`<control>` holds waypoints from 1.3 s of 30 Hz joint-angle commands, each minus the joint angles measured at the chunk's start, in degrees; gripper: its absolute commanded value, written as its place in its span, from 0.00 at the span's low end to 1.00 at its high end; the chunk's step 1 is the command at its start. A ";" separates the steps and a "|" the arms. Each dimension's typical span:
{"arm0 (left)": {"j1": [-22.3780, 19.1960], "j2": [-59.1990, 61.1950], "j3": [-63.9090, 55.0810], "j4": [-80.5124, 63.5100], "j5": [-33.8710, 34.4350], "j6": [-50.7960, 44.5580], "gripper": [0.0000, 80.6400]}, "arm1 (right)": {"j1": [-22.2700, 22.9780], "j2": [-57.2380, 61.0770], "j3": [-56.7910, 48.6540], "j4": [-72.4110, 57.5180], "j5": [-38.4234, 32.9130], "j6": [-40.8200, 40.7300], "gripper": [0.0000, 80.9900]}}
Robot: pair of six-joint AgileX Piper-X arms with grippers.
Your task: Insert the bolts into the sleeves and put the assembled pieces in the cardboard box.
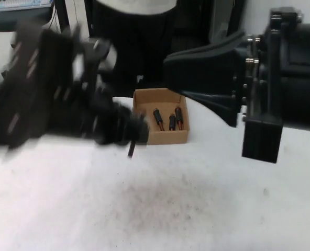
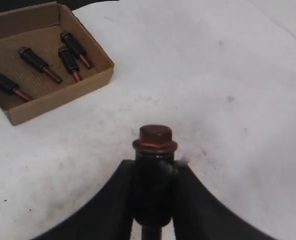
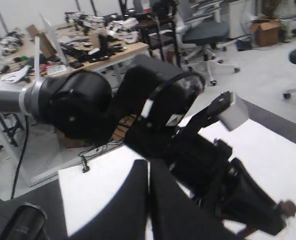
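Note:
My left gripper [image 2: 154, 175] is shut on an assembled piece [image 2: 154, 145], a black sleeve with a copper bolt head sticking out of it. It hangs over the white bench just beside the cardboard box [image 2: 63, 97]. Several assembled pieces [image 2: 38, 62] lie inside the box. In the high view the left gripper [image 1: 134, 130] is at the box's [image 1: 168, 137] left wall, with the piece [image 1: 131, 150] pointing down. My right gripper [image 3: 149, 175] is shut with nothing in it, raised high at the right [image 1: 168, 65]. It faces the left arm [image 3: 158, 100].
The white bench cover [image 1: 160, 209] spreads wide in front of the box. The bench's far edge runs just behind the box. A cluttered worktable [image 3: 88, 47] and office chairs [image 3: 208, 30] stand in the room beyond.

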 commanded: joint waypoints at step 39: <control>4.65 61.37 -70.27 27.38 -9.72 6.96 0.00 | -14.90 -9.48 -0.22 35.12 15.24 -4.12 0.01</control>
